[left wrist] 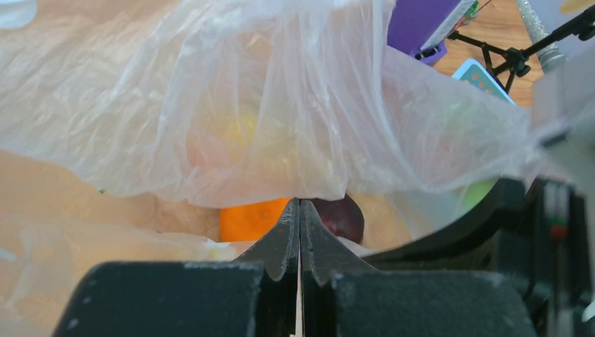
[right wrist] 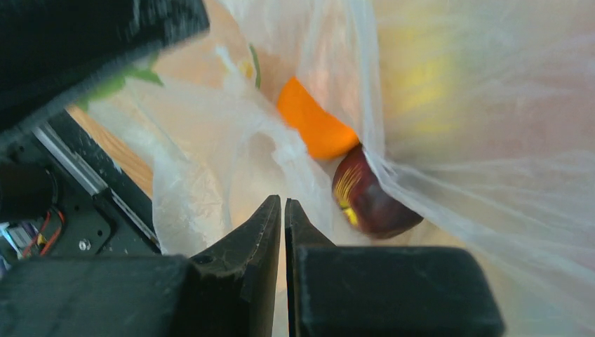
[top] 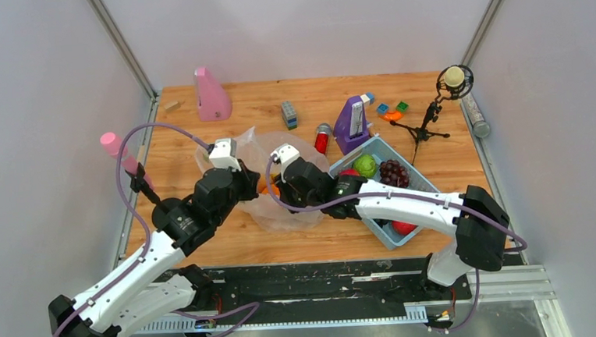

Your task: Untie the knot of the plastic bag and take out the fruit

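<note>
**A:** Pink plastic first: a pink bottle (top: 112,145) and a pink block (top: 212,95) stand well off on the outer side of the left gripper (left wrist: 299,203). How is that hand?

**B:** Its jaws are pressed flat together with a fold of the plastic bag (left wrist: 281,105) nipped at their tips. The film fans upward from there. The arm comes in diagonally from the near left, wrist turned toward the other hand.

**A:** And ahead of the fingertips?

**B:** Just past them is an orange piece (left wrist: 252,219), with a dark red round toy (left wrist: 344,216) beside it. Something yellow blurs through the film above. The crumpled bag shows no clear long axis.

**A:** The right gripper (right wrist: 283,203)?

**B:** It is narrowed to a slit, tips at the film. Whether any film is caught I cannot tell. It faces the left hand, with the bag between them. Its forearm lies low across the blue tray (top: 424,178), which holds a green ball (top: 365,165) and grapes (top: 393,172). Beyond its wrist stand a red cylinder (top: 322,141) and a purple block (top: 352,124). A small tripod (top: 427,125) stands farther out.
</note>
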